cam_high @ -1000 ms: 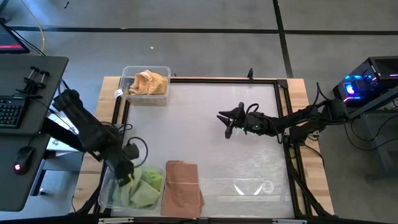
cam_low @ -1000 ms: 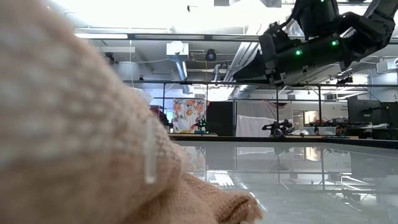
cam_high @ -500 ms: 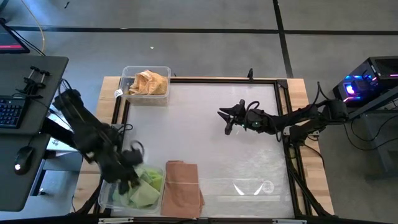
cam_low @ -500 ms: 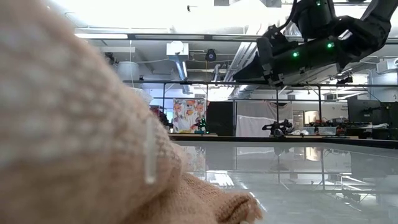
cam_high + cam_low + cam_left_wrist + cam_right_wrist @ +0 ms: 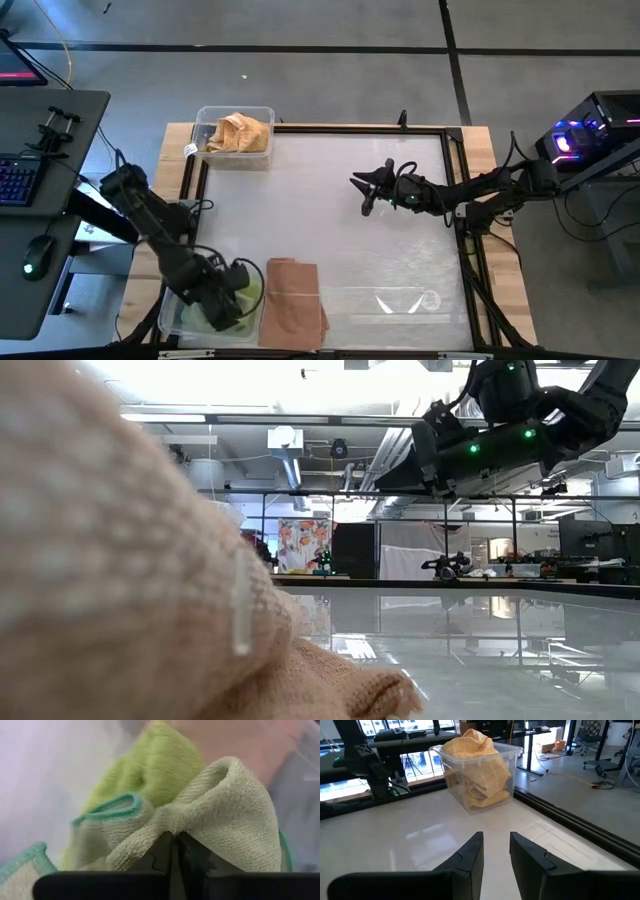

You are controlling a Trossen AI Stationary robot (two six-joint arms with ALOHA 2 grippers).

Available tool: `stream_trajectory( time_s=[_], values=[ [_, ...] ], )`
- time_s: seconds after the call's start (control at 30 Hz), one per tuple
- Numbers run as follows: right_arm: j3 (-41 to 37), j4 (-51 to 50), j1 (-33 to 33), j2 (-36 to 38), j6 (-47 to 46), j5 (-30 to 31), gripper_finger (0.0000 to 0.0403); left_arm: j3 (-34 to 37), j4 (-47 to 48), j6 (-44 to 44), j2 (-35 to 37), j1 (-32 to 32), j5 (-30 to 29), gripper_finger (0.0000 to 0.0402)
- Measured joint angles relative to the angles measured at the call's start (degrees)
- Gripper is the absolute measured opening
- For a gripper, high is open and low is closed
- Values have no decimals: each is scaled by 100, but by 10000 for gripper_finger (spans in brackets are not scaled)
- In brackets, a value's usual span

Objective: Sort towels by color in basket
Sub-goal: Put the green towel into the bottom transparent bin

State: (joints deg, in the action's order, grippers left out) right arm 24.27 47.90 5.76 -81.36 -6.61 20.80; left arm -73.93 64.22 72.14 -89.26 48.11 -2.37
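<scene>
Left gripper is down inside the clear plastic bin at the near-left corner of the table, its fingers pressed together on a fold of pale green terry towel. In the left wrist view the cloth bunches up above the closed tips, a teal-edged hem showing beside it. A second, brighter lime-green towel lies behind the pinched one in the same bin.

Salmon-pink folded towel lies flat on the white table surface, just beside the bin on its right side. In the low view this cloth fills the foreground.

Second clear plastic bin sits at the far-left corner, holding a crumpled mustard-yellow checked towel; the right wrist view shows it heaped above the rim.

Right gripper hovers over the middle of the table, well apart from both bins, fingers slightly parted with nothing between them.
</scene>
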Motion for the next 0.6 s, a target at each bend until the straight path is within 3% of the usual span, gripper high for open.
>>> stream_trajectory(
  time_s=[0.37, 0.6],
  values=[
    [0, 4, 0, 0, 399, 1, 89, 0, 317, 1156, 178, 495, -2055, 0],
    [0, 46, 81, 0, 477, -29, 89, -394, 379, 2340, 329, 1097, -2816, 0]
  ],
)
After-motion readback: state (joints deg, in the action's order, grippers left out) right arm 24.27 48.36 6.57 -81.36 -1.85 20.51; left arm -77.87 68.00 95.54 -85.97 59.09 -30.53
